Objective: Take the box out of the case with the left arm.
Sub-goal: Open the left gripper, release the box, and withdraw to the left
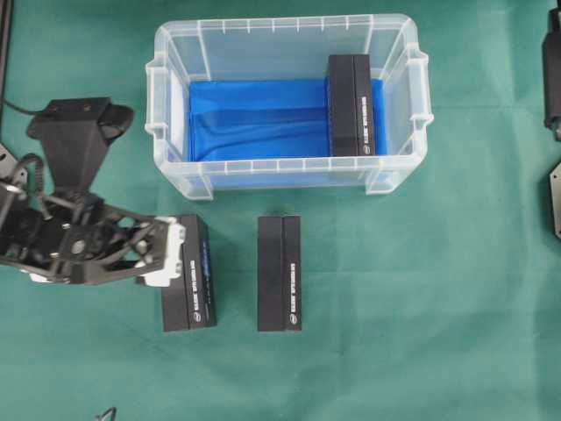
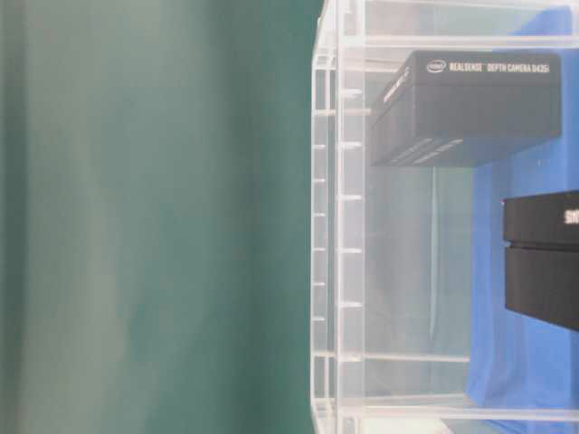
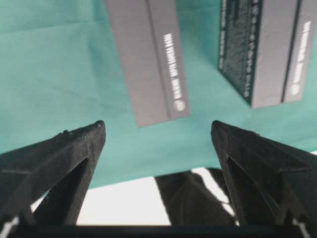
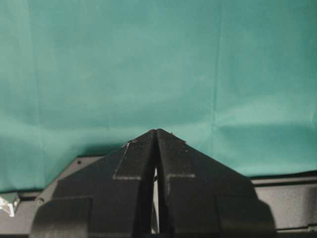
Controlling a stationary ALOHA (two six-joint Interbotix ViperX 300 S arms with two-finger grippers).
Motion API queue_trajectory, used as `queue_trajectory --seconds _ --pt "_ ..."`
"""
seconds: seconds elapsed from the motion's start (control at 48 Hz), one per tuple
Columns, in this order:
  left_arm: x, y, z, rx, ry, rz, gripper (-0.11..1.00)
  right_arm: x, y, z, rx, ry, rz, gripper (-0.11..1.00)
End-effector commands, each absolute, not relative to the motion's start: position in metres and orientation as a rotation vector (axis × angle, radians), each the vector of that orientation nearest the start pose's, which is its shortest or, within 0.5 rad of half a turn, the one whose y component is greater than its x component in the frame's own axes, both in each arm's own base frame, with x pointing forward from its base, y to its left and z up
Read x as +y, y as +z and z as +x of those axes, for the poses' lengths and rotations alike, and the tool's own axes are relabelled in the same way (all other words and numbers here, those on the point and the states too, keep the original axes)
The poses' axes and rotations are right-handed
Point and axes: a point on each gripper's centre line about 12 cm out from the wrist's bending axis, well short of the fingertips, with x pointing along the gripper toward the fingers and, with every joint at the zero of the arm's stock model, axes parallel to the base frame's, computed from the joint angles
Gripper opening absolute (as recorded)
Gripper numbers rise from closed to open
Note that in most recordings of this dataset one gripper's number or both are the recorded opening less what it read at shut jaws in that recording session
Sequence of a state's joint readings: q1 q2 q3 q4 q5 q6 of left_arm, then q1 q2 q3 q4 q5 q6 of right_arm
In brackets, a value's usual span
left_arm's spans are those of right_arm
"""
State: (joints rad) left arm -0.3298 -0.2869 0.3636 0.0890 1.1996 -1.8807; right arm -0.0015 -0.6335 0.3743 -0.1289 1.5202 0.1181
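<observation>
Green cloth; clear, blue-floored case (image 1: 285, 35) holds black box (image 1: 351, 103).

A green cloth (image 1: 421, 307) covers the table. Two black boxes lie on it, apart: one (image 1: 280, 273) near the middle, another (image 1: 190, 289) toward the left edge.

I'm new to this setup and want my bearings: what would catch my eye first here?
The large clear plastic tub with a bright blue floor lining sits at the top centre of the green cloth, one black rectangular box against its right end. Two more black boxes lie in front of it, the middle box alone, the left box beside the open left gripper.
</observation>
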Motion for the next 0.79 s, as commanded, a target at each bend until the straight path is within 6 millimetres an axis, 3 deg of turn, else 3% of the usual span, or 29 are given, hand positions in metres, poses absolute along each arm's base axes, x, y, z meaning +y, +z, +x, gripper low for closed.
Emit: queue_trajectory --seconds 0.0,0.416,0.771 --pt "-0.091 0.304 0.279 1.002 0.912 -1.328 0.9 -0.016 0.373 0.196 1.233 -0.184 0.017 0.0" --pt "-0.082 0.294 0.226 1.061 0.982 -1.279 0.9 -0.016 0.373 0.196 1.236 -0.185 0.018 0.0" --pt "-0.068 0.294 0.236 1.017 1.04 -1.316 0.9 -0.015 0.373 0.196 1.236 -0.184 0.02 0.0"
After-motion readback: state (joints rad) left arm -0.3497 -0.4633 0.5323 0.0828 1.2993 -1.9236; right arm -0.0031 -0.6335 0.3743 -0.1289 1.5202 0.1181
